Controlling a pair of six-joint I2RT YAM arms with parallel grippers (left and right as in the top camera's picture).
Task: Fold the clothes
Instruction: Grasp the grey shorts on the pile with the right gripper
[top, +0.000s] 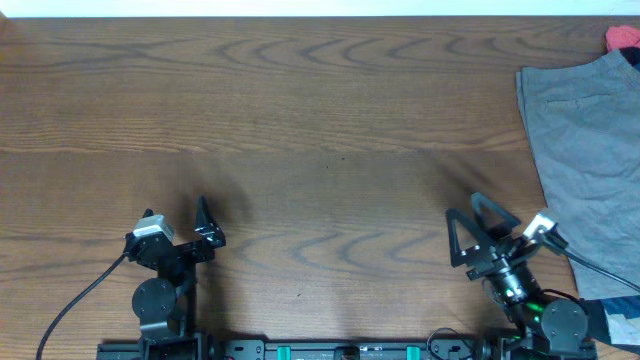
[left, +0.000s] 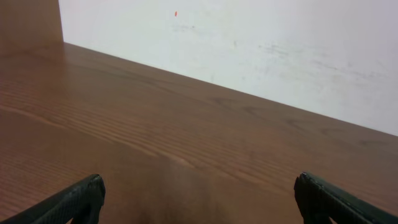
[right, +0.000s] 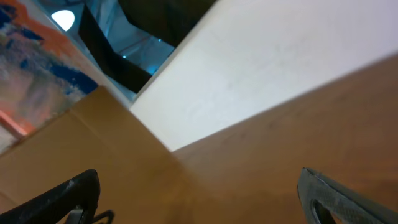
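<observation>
A grey garment (top: 585, 150) lies spread flat at the table's right edge in the overhead view, running off the frame. A red cloth (top: 623, 38) shows at the far right corner. My left gripper (top: 207, 225) is open and empty near the front left, far from the clothes; its wrist view (left: 199, 196) shows only bare wood between the fingers. My right gripper (top: 466, 210) is open and empty near the front right, a little left of the grey garment; its wrist view (right: 198, 190) shows a tan panel and wood between the fingers.
The wooden table (top: 300, 120) stretches back to a white wall (left: 249, 37). A dark blue patterned item (top: 620, 318) sits at the front right corner beside the right arm's base. Cables run from both arm bases.
</observation>
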